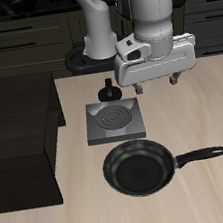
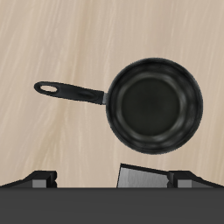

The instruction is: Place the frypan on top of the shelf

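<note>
The frypan [image 1: 140, 167], round and black with a glossy rim, lies on the wooden table near its front edge, and its long handle [image 1: 201, 155] points away from the shelf. In the wrist view the frypan [image 2: 154, 105] shows whole, with nothing on it. The shelf [image 1: 21, 137] is a wide dark stepped unit with a flat top, standing at the table's side. My gripper [image 1: 158, 82] hangs open well above the table, farther back than the pan and touching nothing. Its fingertips [image 2: 42, 178] are spread wide around my gripper [image 2: 114, 179].
A grey square burner plate [image 1: 115, 121] with a spiral coil lies between the pan and the robot base, and its corner [image 2: 140, 177] shows in the wrist view. A small black knob [image 1: 109, 92] stands just behind it. Dark drawer cabinets [image 1: 21, 36] line the back.
</note>
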Robot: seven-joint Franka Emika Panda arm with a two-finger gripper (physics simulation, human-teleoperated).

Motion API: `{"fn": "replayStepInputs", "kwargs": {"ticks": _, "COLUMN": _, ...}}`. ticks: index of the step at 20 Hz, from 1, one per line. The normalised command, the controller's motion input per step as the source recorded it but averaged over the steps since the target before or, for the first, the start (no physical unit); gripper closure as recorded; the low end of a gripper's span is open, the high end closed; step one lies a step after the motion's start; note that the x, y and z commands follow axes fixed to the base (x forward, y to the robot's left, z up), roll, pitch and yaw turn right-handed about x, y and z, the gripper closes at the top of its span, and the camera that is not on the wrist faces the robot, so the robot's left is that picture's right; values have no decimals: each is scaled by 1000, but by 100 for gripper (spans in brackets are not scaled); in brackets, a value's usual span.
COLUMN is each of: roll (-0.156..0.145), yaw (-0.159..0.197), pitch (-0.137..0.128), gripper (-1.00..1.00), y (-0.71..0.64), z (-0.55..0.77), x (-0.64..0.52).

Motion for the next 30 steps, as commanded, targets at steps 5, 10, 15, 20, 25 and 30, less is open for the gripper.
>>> {"fn": "replayStepInputs", "kwargs": {"ticks": 5, "roll": -17, "yaw": 39, "pitch": 8, "gripper": -100, "y": -57, "z": -241, "x": 112}}
{"fn": "replayStepInputs", "kwargs": {"ticks": 10, "roll": 13, "yaw": 5, "pitch": 6, "gripper": -100, "y": 25, "z": -182, "x": 97}}
{"fn": "replayStepInputs", "kwargs": {"ticks": 15, "roll": 8, "yaw": -7, "pitch": -9, "gripper": -100, "y": 64, "z": -129, "x": 76}}
{"fn": "replayStepInputs", "kwargs": {"ticks": 20, "roll": 18, "yaw": -7, "pitch": -8, "gripper": -100, "y": 80, "z": -114, "x": 43}}
{"fn": "replayStepInputs", "kwargs": {"ticks": 25, "roll": 6, "yaw": 11, "pitch": -4, "gripper": -100, "y": 71, "z": -146, "x": 14}}
{"fn": "replayStepInputs", "kwargs": {"ticks": 30, "roll": 3, "yaw": 23, "pitch": 14, "gripper": -100, "y": -14, "z": -405, "x": -26}}
